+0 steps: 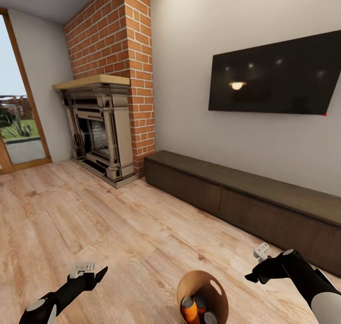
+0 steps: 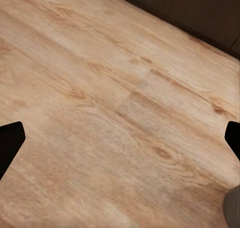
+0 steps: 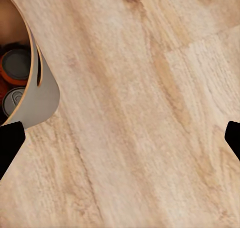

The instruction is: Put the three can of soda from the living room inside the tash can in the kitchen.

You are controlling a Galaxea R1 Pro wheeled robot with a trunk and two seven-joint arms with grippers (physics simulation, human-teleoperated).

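The tash can (image 1: 202, 286), a round tan bin with a dark inside, sits low between my arms at the head view's bottom edge. Orange cans of soda (image 1: 190, 310) with grey ends stand inside it. Its wall (image 3: 44, 93) and two can tops (image 3: 15, 66) also show at the edge of the right wrist view. My left gripper (image 1: 97, 273) hangs open over bare plank floor, left of the bin. On the bin's right, my right gripper (image 1: 252, 274) is open too, and nothing is between its fingers. In both wrist views the dark fingertips (image 2: 11, 138) (image 3: 10, 140) stand wide apart.
This is the living room: light wood plank floor (image 1: 94, 220), a red brick fireplace (image 1: 102, 130) at the back left, a black wall TV (image 1: 274, 75), and a long low dark cabinet (image 1: 246, 201) along the right wall. A glass door (image 1: 19, 125) is at far left.
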